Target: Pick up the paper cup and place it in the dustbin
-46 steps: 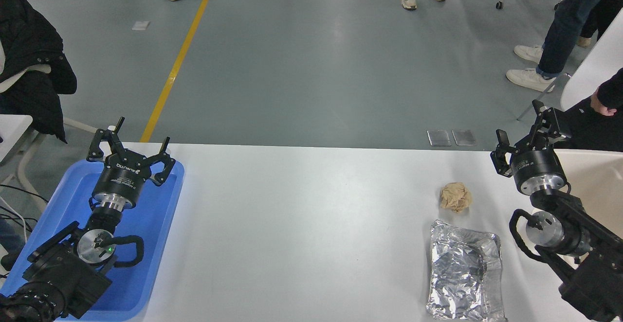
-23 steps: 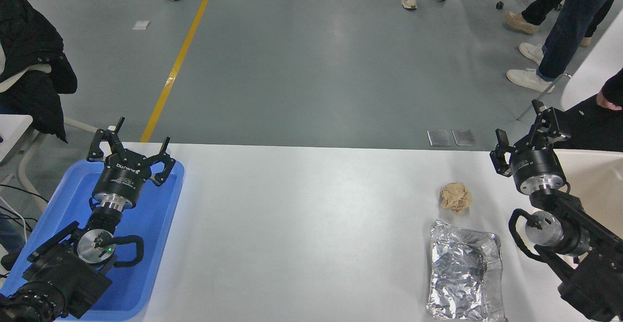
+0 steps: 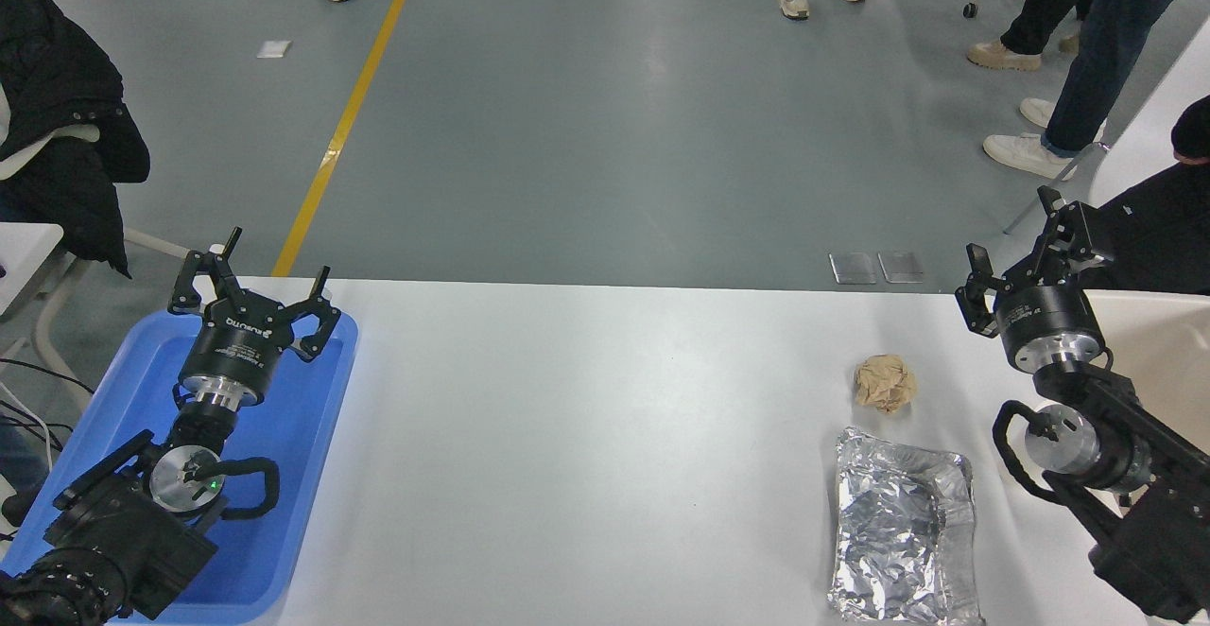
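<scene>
From up here I see my right gripper (image 3: 1013,250) raised at the far right of the table (image 3: 605,437), over the far-left corner of the dustbin (image 3: 1149,342), whose cream rim shows at the right edge behind the arm. Its fingers (image 3: 974,257) are spread apart with nothing between them. I cannot find the paper cup anywhere in view, and the bin's inside is hidden from me. A crumpled brown paper ball (image 3: 885,383) lies on the table left of the right arm, and a crinkled foil tray (image 3: 903,541) sits just nearer to me than the ball. My left gripper (image 3: 253,271) is parked over the blue tray (image 3: 284,475) at lower left, fingers splayed and empty.
</scene>
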### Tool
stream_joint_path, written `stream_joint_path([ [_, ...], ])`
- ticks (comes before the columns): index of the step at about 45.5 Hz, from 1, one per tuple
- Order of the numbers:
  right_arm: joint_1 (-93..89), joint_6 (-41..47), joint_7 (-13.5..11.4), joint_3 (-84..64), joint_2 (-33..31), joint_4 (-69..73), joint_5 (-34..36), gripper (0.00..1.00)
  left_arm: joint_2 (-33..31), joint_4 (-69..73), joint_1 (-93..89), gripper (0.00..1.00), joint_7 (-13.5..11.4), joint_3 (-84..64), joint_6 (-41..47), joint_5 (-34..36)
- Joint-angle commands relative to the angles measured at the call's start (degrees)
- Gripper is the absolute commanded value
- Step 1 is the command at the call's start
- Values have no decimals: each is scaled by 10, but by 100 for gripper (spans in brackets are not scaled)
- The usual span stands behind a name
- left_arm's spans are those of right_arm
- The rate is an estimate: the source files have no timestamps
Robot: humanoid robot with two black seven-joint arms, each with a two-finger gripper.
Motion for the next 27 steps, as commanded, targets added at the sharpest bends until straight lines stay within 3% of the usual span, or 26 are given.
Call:
stream_joint_path([
  [1, 1, 1, 0, -1, 1, 0, -1, 100, 0, 0, 0, 100, 0, 0, 0, 0],
  [27, 4, -7, -4, -30, -7, 4, 1, 100, 0, 0, 0, 100, 0, 0, 0, 0],
])
